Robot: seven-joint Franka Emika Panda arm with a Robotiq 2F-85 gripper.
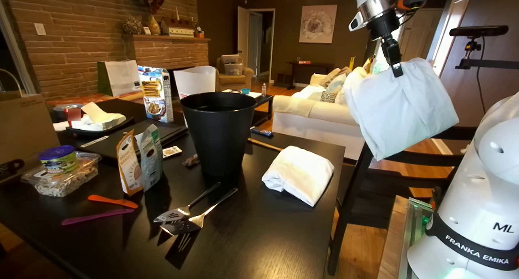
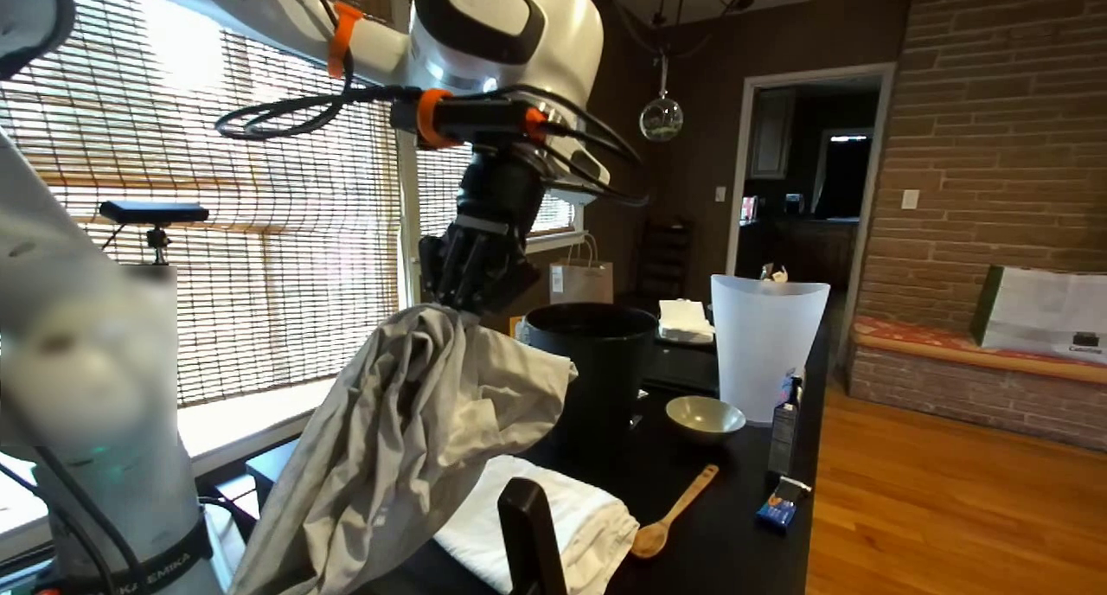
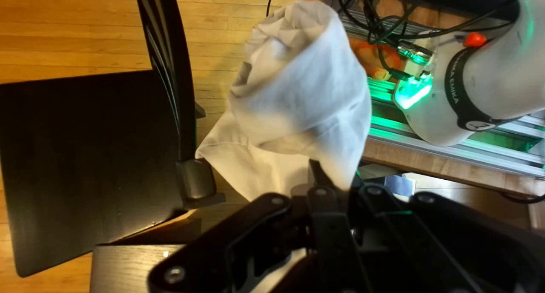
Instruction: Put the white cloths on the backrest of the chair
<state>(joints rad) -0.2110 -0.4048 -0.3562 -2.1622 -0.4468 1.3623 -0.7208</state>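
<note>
One white cloth hung clamped in the tool. In the wrist view it showed between robot base and chair backrest, the latter's long axis running alongside; draping likely required sideways travel. The second white cloth lay on the desk.

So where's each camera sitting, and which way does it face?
In an exterior view: beside the table, facing across to the sofa; arm, base and end effector show.
In an exterior view: beyond the chair, facing along the table; same parts show.
Wrist view: on the arm, facing down past the held cloth at the chair; base and end effector show.
Both exterior views share the black bin and folded cloth.
</note>
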